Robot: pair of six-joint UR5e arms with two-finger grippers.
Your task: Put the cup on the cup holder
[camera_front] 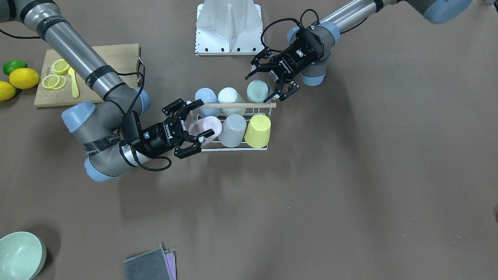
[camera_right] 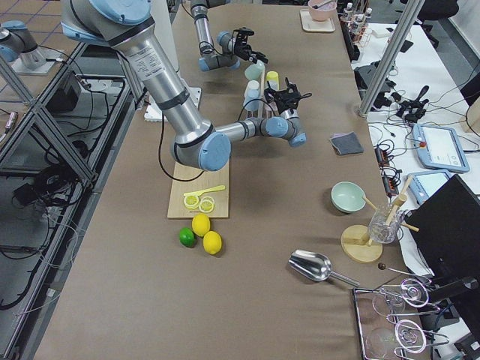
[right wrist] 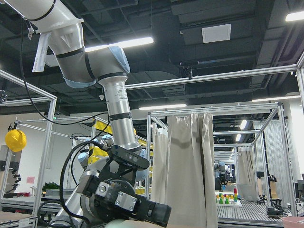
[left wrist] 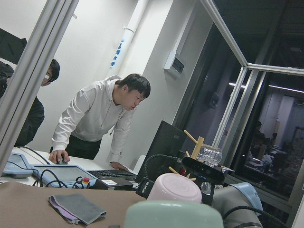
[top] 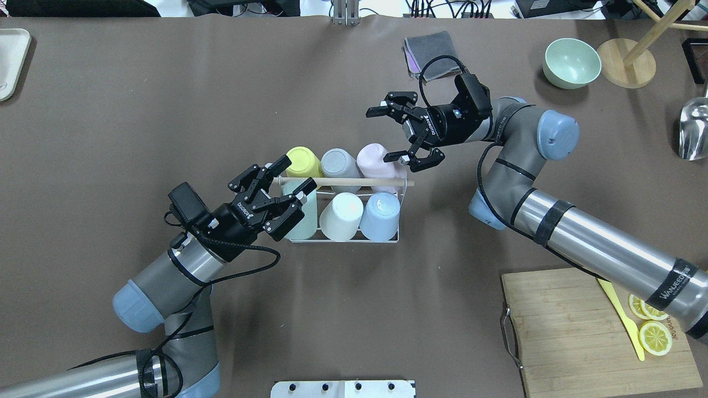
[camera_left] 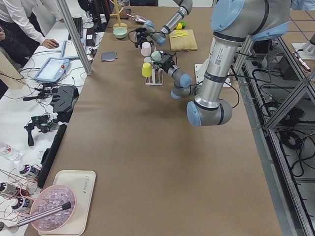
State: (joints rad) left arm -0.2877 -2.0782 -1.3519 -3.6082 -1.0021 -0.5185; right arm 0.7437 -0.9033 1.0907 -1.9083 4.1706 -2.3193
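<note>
The cup holder (top: 343, 181), a white wire rack with a wooden rod handle, stands mid-table and also shows in the front-facing view (camera_front: 233, 105). It carries six upturned cups. A yellow cup (top: 302, 161), a grey cup (top: 338, 163) and a pink cup (top: 371, 160) fill the far row. A mint cup (top: 301, 218), a white cup (top: 340, 215) and a blue cup (top: 381, 213) fill the near row. My left gripper (top: 295, 177) is open, with its fingers on either side of the mint cup (camera_front: 257, 91). My right gripper (top: 385, 134) is open around the tilted pink cup (camera_front: 208, 124).
A cutting board (top: 569, 331) with lemon slices and a yellow knife lies at the near right. A green bowl (top: 572, 62), a grey cloth (top: 434, 48) and a metal scoop (top: 694, 130) lie at the far right. Lemons and a lime (camera_front: 15, 76) lie beside the board.
</note>
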